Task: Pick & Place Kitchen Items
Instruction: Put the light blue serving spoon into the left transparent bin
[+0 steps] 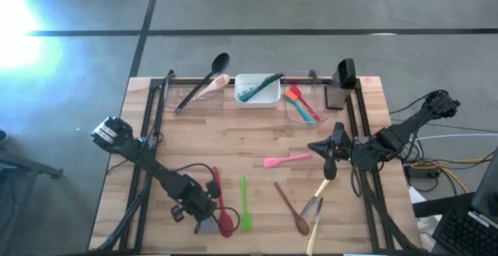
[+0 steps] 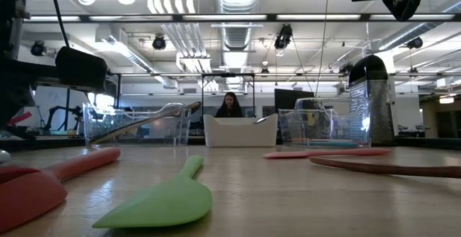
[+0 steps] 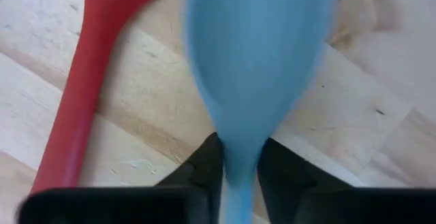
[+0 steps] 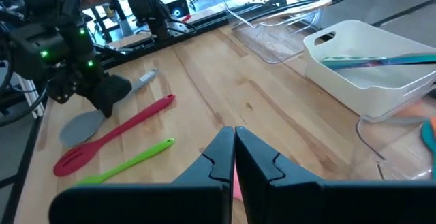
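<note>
My left gripper (image 1: 204, 206) is at the near left of the table, shut on a blue-grey spoon (image 1: 206, 225); both also show in the right wrist view, the gripper (image 4: 105, 105) and the spoon (image 4: 82, 125). A red slotted spoon (image 1: 219, 201) and a green spatula (image 1: 244, 205) lie flat beside it. My right gripper (image 1: 329, 166) is shut and empty, raised above the table just right of the handle end of a pink spatula (image 1: 286, 160) that lies flat. A wooden spoon (image 1: 292, 208) and cream-handled cutlery (image 1: 317, 201) lie near the front edge. My left gripper pinches the blue-grey spoon at its neck (image 3: 238, 157), just behind the bowl, between its two fingers (image 3: 208, 164). The fingers come almost straight down from above and lie across the spoon. The handle (image 4: 146, 80) sticks out past the fingers. Whether the bowl rests on the table I cannot tell.
At the far edge stand a clear tub (image 1: 198, 94) with a black spoon and a wooden spatula, a white tub (image 1: 257, 91) with a green utensil, a clear tub (image 1: 303, 104) with orange, blue and red spatulas, and a dark grater (image 1: 344, 77).
</note>
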Controlling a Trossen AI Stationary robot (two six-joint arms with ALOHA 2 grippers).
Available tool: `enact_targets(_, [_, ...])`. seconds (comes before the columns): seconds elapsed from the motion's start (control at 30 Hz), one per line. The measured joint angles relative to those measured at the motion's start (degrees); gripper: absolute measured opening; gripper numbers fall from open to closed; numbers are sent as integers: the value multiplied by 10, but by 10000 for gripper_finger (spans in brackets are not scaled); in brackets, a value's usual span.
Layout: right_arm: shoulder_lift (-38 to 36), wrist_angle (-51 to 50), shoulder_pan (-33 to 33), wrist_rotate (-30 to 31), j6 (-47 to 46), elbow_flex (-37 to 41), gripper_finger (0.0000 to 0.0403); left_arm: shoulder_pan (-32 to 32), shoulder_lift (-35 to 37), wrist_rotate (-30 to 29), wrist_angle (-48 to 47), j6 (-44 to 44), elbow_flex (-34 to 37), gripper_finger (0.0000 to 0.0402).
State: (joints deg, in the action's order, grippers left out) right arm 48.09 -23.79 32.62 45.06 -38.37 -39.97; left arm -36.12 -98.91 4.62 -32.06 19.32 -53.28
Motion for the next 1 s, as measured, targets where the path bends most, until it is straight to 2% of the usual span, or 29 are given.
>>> enact_targets(0.07, [0,0,0,0,0,0,8,0,0,4,-3,-3,0,55])
enact_targets(0.43, [0,0,0,0,1,0,8,1,8,15,-16,-18,0,55])
enact_targets(0.7, [0,0,-1,0,22,0,8,12,65,23,-72,-61,-5,55])
enact_targets(0.83, [0,1,0,0,24,0,8,18,92,9,-112,-94,-13,54])
enact_targets(1.0, [0,1,0,0,24,0,8,19,123,-8,-108,-116,-25,53])
